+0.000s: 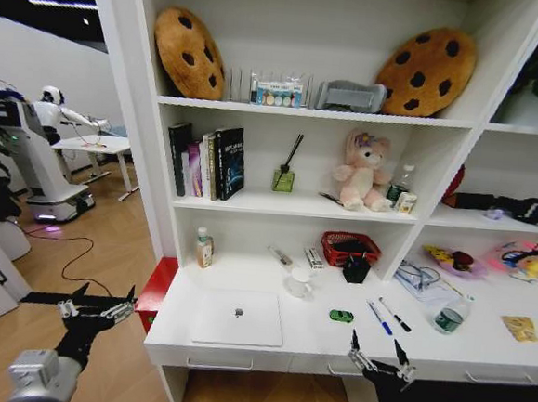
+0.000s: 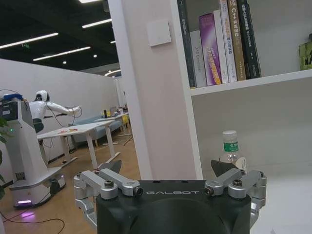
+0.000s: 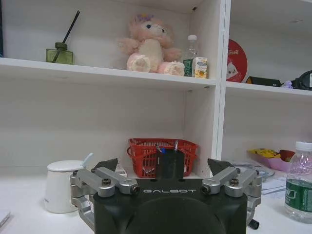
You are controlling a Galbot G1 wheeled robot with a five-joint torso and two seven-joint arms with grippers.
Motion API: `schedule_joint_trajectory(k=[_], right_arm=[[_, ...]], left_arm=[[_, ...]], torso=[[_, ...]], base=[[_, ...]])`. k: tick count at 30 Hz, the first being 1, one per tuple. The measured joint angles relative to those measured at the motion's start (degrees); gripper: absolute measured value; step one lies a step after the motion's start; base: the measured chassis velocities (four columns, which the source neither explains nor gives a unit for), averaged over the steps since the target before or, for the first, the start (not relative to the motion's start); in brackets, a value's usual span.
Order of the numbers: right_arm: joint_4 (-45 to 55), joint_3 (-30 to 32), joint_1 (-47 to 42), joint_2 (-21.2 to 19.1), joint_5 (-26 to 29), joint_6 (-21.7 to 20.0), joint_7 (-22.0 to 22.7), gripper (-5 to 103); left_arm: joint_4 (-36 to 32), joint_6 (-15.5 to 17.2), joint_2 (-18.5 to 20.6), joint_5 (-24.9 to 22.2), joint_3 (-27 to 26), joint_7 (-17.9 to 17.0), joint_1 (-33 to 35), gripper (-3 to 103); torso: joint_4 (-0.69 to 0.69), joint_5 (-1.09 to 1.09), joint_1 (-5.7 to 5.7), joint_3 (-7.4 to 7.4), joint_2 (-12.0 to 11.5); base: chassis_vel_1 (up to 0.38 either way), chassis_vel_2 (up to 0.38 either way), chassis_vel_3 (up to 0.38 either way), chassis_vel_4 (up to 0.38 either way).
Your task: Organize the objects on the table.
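On the white table (image 1: 306, 342) lie a closed silver laptop (image 1: 237, 317), a small green oval item (image 1: 341, 316), two pens (image 1: 380, 318) side by side, a short clear bottle (image 1: 448, 318) and a yellow packet (image 1: 520, 328) at the far right. My left gripper (image 1: 102, 304) hangs open over the floor, left of the table's end. My right gripper (image 1: 380, 357) stands open at the table's front edge, just in front of the pens. In the right wrist view the open gripper (image 3: 161, 165) faces the shelf back, with the bottle (image 3: 300, 181) off to one side.
A white mug (image 1: 299, 282), a red mesh basket (image 1: 350, 247) and a black pen holder (image 1: 357, 268) stand at the table's back. A white-capped bottle (image 1: 205, 248) stands back left. A red box (image 1: 157, 290) sits beside the table's left end. Shelves rise above.
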Motion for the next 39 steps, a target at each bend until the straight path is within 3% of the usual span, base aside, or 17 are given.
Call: schedule_joint_trajectory(k=[11,16,21,24,25,26,28,30,31,32,33,35,39], right_arm=[[-0.1,-0.5,-1.0,0.7,0.2,1.0,-0.7,100],[-0.7,-0.1,-0.3,0.3,0.2,0.4,0.9,100],[-1.4,-0.1,0.4,-0.7,3.6,-1.1,-0.2,100],[-3.8,-0.3,3.6,-3.4,11.6,-2.5,-8.5,100],[-3.8,-0.3,3.6,-3.4,11.6,-2.5,-8.5,100],[-5.4,0.0,5.6,-5.2,13.8,-3.2,-12.4,100],[-6.7,0.4,7.3,-6.9,14.7,-4.3,-14.3,100],[-12.0,0.6,12.3,-13.4,18.8,-6.0,-22.8,100],[-12.0,0.6,12.3,-13.4,18.8,-6.0,-22.8,100],[-16.1,0.2,14.9,-18.2,21.2,-6.5,-30.2,100],[-16.1,0.2,14.9,-18.2,21.2,-6.5,-30.2,100],[-21.3,0.3,17.1,-22.8,21.9,-6.3,-37.3,100],[-25.4,-0.1,19.0,-26.9,21.5,-5.7,-40.3,100]], left_arm=[[0.1,0.0,0.1,-0.1,0.1,0.0,-0.1,100],[0.2,0.0,0.1,-0.1,0.2,0.0,-0.2,100],[0.2,0.1,0.2,-0.1,0.2,0.0,-0.2,100],[0.2,0.1,0.2,-0.2,0.2,0.0,-0.2,100],[0.2,0.1,0.2,-0.2,0.2,0.0,-0.2,100],[0.2,0.1,0.2,-0.2,0.2,-0.1,-0.2,100],[0.2,0.1,0.2,-0.2,0.2,-0.1,-0.2,100],[0.2,0.1,0.2,-0.2,0.2,-0.1,-0.2,100],[0.2,0.1,0.2,-0.2,0.2,-0.1,-0.2,100],[0.2,0.1,0.2,-0.2,0.2,-0.1,-0.2,100],[0.2,0.1,0.2,-0.2,0.2,-0.1,-0.2,100],[0.2,0.1,0.2,-0.2,0.2,-0.1,-0.2,100],[0.2,0.1,0.2,-0.2,0.2,-0.1,-0.2,100]], torso=[[-0.01,0.0,0.0,0.0,0.0],[-0.01,-0.01,0.0,0.0,0.0],[-0.02,0.01,0.0,0.01,0.0],[0.0,0.03,-0.01,0.0,0.0],[0.0,0.03,-0.01,0.0,0.0],[0.01,0.03,-0.01,0.0,0.0],[-0.01,0.03,-0.01,0.01,0.0],[-0.01,0.0,-0.01,0.0,0.0],[-0.01,0.0,-0.01,0.0,0.0],[0.03,-0.01,0.0,0.01,0.0],[0.03,-0.01,0.0,0.01,0.0],[0.01,0.0,0.0,0.01,0.0],[-0.03,0.02,0.0,0.01,0.0]], base=[[0.0,0.0,0.0,0.0],[-0.103,-0.118,0.118,0.087],[-0.174,-0.178,0.192,0.164],[-0.097,-0.148,0.135,0.127],[-0.055,-0.099,0.126,0.077],[0.01,-0.056,0.067,0.077],[0.01,-0.056,0.001,0.041],[0.0,0.0,0.0,0.0],[0.0,0.0,0.0,0.0],[0.0,0.0,0.0,0.0],[0.0,0.0,0.0,0.0],[0.0,0.0,0.0,0.0],[0.0,0.0,0.0,0.0]])
